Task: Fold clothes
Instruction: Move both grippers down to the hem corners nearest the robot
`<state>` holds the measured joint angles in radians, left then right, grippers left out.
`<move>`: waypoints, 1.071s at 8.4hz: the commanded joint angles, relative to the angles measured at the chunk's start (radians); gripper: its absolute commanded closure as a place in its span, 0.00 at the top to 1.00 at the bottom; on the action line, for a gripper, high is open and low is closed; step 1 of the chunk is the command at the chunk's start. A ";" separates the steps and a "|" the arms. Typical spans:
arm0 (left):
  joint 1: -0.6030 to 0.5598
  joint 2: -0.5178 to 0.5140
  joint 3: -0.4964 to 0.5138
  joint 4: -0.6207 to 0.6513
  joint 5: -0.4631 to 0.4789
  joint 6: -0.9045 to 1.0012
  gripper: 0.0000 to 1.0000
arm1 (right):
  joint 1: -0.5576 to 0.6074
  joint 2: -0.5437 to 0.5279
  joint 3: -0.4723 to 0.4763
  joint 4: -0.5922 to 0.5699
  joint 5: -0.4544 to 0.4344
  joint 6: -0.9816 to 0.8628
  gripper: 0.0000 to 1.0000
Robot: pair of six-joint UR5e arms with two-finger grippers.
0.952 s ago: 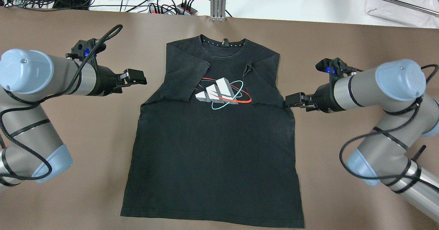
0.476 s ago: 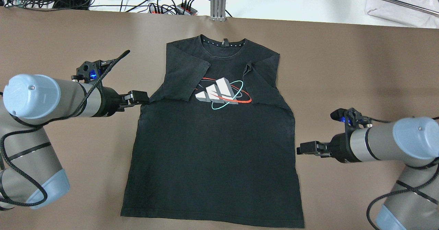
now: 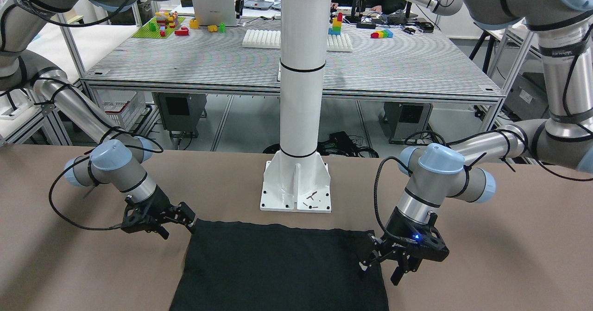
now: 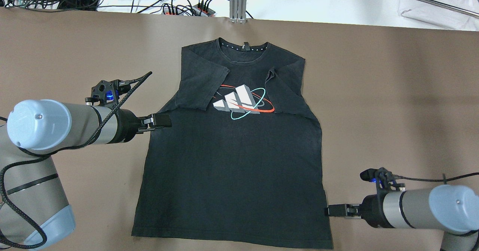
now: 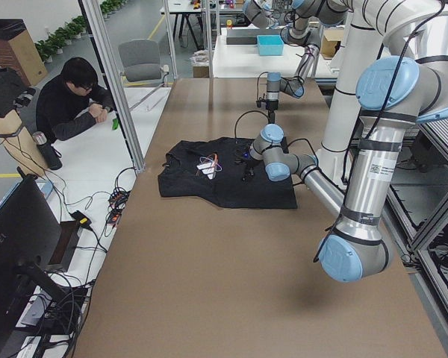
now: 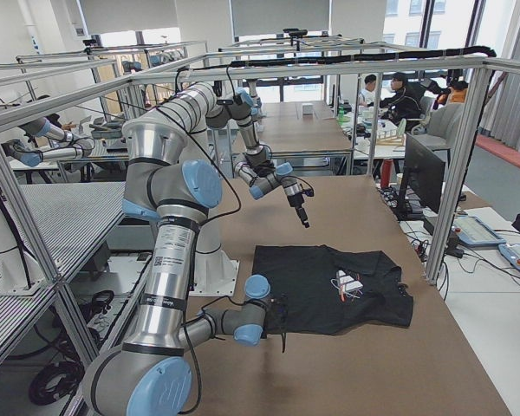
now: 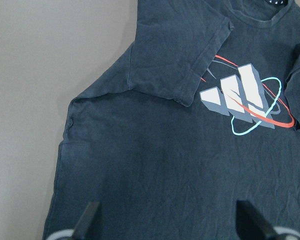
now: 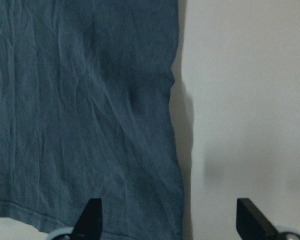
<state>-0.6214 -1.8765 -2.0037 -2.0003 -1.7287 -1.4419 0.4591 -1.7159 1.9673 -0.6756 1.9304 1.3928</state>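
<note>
- Right, your shirt (image 4: pixel 232 161) lies flat and face-up on the brown table (image 4: pixel 393 94). The collar (image 4: pixel 243 49) is at the far side and the hem (image 4: pixel 232 239) is nearest the robot.
- Both sleeves (image 4: pixel 202 82) are folded in over the chest, with the logo (image 4: pixel 241 101) showing between them.
- Left gripper (image 4: pixel 161 121): above the shirt's left edge, just below the folded sleeve. Your wrist view shows its fingers (image 7: pixel 87 220) spread wide, with black cloth under both.
- Right gripper (image 4: pixel 333 210): at the shirt's right edge, near the hem corner. Its fingers (image 8: pixel 92 217) are spread too, straddling the side edge, one over cloth and one over bare table.
- Neither gripper touches the cloth.
- From the front view, the hem lies just in front of the white pillar base (image 3: pixel 296 188), with a gripper at each end.
</note>
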 commanded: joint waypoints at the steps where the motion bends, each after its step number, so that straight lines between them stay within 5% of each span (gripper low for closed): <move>1: 0.005 -0.001 -0.001 0.006 0.003 0.001 0.94 | -0.166 0.007 -0.005 0.016 -0.123 0.049 0.94; 5: 0.024 0.000 0.005 0.008 0.040 0.003 0.94 | -0.189 0.027 -0.068 0.016 -0.126 0.060 0.91; 7: 0.028 -0.003 0.006 0.008 0.040 0.003 0.94 | -0.189 0.035 -0.064 0.017 -0.128 0.061 0.17; 8: 0.029 -0.003 0.008 0.009 0.040 0.003 0.94 | -0.189 0.036 -0.062 0.017 -0.134 0.061 0.00; 9: 0.028 -0.003 0.008 0.009 0.040 0.003 0.94 | -0.189 0.039 -0.061 0.016 -0.136 0.061 0.00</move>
<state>-0.5940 -1.8785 -1.9967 -1.9919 -1.6898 -1.4389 0.2707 -1.6822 1.9041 -0.6583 1.7999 1.4540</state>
